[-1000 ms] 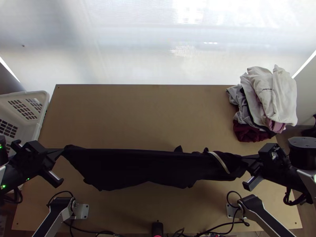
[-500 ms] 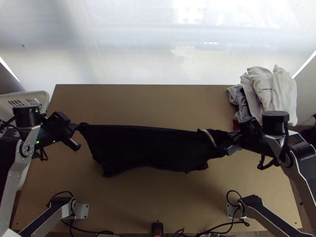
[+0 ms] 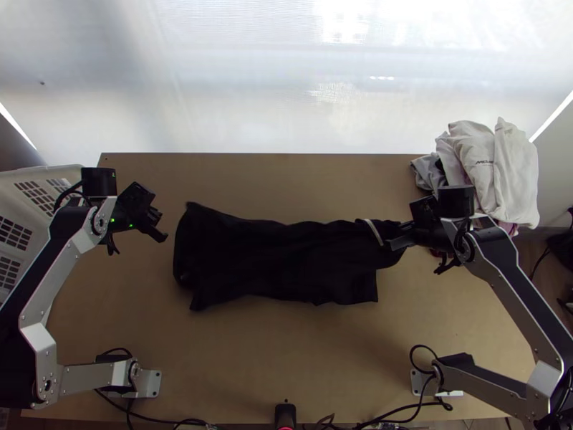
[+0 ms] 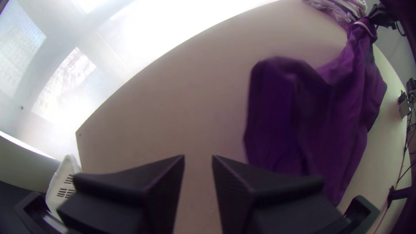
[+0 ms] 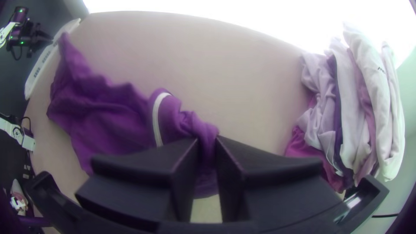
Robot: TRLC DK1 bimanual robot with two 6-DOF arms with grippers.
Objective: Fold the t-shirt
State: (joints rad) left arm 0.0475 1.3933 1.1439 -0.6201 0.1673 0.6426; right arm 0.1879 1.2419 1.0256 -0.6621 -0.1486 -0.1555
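While the t-shirt (image 3: 279,261) lies rumpled, a basket (image 3: 36,217) flanks the table (image 3: 272,186).

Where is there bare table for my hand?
The wooden table is bare between the dark t-shirt and the far edge, left of the clothes pile, and on the t-shirt's near side. It's crowded at the t-shirt's right end, where the right gripper holds it, and by the pile.

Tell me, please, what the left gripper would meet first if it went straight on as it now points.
Probably the bare tabletop: the left gripper seems aimed there, with the black t-shirt just beside that line, though depth is unclear.
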